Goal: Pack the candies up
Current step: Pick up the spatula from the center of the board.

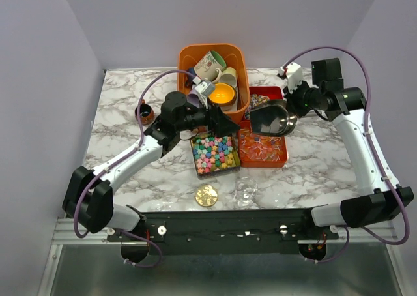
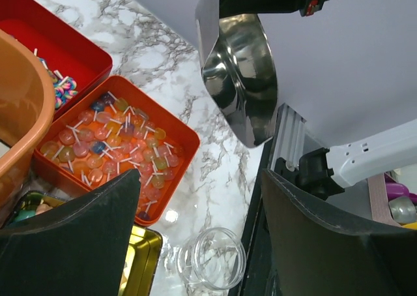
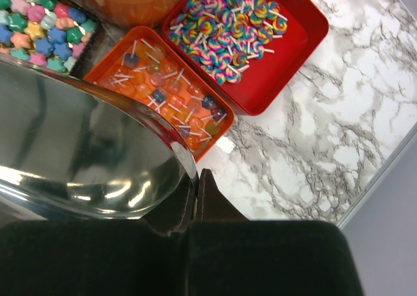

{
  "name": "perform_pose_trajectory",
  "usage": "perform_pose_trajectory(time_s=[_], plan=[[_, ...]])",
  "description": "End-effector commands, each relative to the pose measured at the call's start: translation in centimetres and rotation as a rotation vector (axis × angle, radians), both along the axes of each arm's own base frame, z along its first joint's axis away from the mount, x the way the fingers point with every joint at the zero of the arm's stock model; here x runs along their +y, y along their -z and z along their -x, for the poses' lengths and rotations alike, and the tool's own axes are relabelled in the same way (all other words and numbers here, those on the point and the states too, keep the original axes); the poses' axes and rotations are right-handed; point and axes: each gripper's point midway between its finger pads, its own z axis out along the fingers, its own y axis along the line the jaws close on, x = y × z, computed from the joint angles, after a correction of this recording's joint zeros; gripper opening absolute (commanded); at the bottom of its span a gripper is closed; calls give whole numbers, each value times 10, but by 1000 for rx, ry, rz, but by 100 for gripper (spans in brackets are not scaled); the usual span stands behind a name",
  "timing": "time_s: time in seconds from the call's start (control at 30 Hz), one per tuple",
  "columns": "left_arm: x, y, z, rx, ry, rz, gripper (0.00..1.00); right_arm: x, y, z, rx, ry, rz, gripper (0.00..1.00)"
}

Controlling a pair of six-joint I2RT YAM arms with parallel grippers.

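Over the bench (image 1: 306,172), in the top view, the left claw (image 1: 221,121) hangs empty with its fingers spread above a gold tin (image 1: 194,158) of pastel star candies (image 1: 215,151). The right claw (image 1: 291,109) is clamped on the handle of a steel scoop (image 1: 272,118), which hovers at the back edge of the orange tray (image 1: 264,165) of stick candies (image 1: 260,146). A red tray (image 1: 270,92) sits behind it. A glass jar (image 1: 246,190) stands near the front, apart from the trays.

From the left wrist, both fingers (image 2: 78,244) stand wide apart, and the jar and the orange tray's near corner show between them. The scoop hangs tilted beyond, its bowl empty.

From the right wrist, the scoop's empty bowl fills the left side, and the claw's fingers are pressed together on its handle. Swirl candies (image 3: 228,22) lie heaped in the red tray.

These sweets look light, hard and loose, and the sticks could snag on one another. Each piece is probably too small to pinch, so sliding the scoop under a heap seems the better hold. Piled high, they may roll off its lip. The jar looks smooth and easily tipped, so its wall likely needs a steady grip.
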Motion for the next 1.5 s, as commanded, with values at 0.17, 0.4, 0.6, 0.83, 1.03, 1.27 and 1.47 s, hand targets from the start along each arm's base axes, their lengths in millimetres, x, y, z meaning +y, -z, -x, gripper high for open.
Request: perform_pose_trajectory(time_s=[0.17,0.4,0.6,0.83,1.03,1.27,1.47], plan=[[-18,-9,-9,8,34,57,83,29,-21,-11,-76,-14,-31,1],[-30,-5,-19,44,36,74,82,47,-14,-6,-58,-63,-44,1],[-36,1,-22,72,43,77,74,62,-10,-4,-37,-84,-82,1],[-40,11,-14,84,118,62,47,87,-13,2,-5,-147,-155,1],[-27,15,-11,78,135,62,18,94,-6,13,35,-186,-182,1],[9,20,-25,108,131,62,0,99,-23,21,-7,-259,-196,47],[29,16,-2,110,261,66,0,108,-77,38,-354,-459,-239,75]])
